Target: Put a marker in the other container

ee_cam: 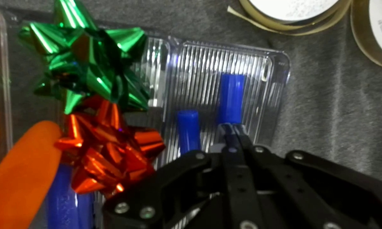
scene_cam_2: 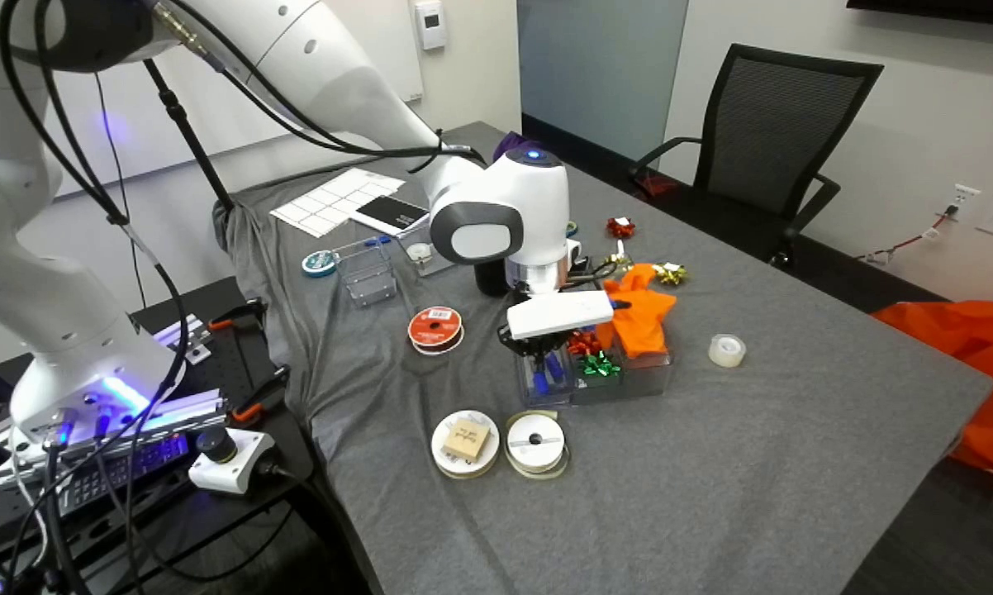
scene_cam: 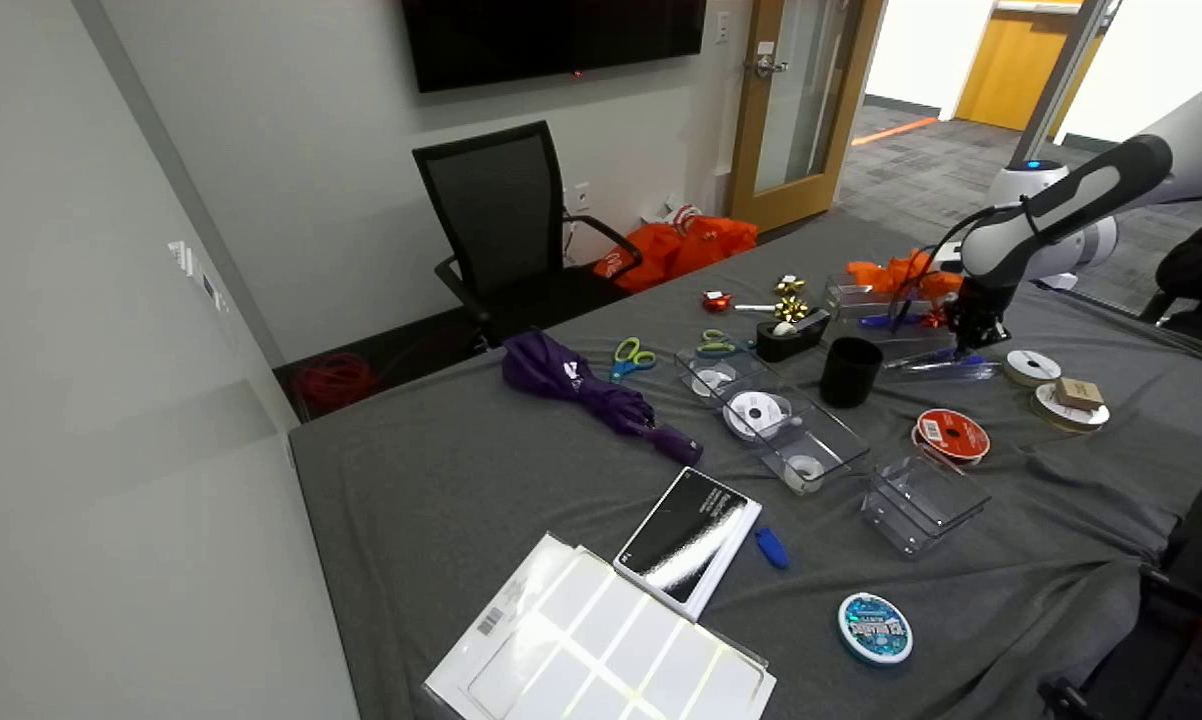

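Observation:
Two blue-ended markers lie in a ribbed compartment of the clear container in the wrist view. My gripper is over the right marker, its fingertips together at the lower edge of the blue part, with no gap showing between them. The left marker lies beside the fingers, apart from them; the gripper hides the lower ends of both. In an exterior view the gripper reaches down into this container. Which container the task calls the other one, I cannot tell; a black cup and a clear divided tray stand nearby.
A green bow, a red bow and orange cloth crowd the container's left part. Ribbon spools lie close by. A small clear box and a red spool are farther along the table.

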Controlling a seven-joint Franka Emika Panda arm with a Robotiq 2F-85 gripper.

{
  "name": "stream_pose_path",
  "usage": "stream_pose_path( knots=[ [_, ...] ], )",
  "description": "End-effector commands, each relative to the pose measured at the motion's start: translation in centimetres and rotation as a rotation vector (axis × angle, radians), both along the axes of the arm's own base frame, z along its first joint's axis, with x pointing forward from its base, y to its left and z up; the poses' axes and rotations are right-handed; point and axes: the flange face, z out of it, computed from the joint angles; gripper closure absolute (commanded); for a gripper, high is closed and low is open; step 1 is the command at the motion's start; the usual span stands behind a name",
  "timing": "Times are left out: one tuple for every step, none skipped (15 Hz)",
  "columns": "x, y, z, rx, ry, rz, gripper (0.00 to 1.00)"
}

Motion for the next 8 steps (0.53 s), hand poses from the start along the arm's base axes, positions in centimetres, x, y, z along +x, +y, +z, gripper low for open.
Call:
stream_pose_path(
  knots=[
    [-0.2, 0.0, -1.1, -0.006, 0.019, -0.014, 1.00],
    [-0.2, 0.0, -1.3, -0.009, 0.020, -0.019, 0.86],
    [-0.2, 0.1, -1.3, -0.011, 0.017, -0.022, 0.73],
    [-0.2, 0.1, -1.4, -0.011, 0.018, -0.025, 0.67],
    [-0.2, 0.1, -1.6, -0.014, 0.017, -0.027, 0.64],
    [-0.3, 0.1, -1.9, -0.013, 0.021, -0.031, 0.63],
    [-0.4, 0.2, -2.3, -0.012, 0.026, -0.033, 0.73],
    [-0.4, 0.2, -2.6, -0.012, 0.028, -0.035, 0.88]
  ],
)
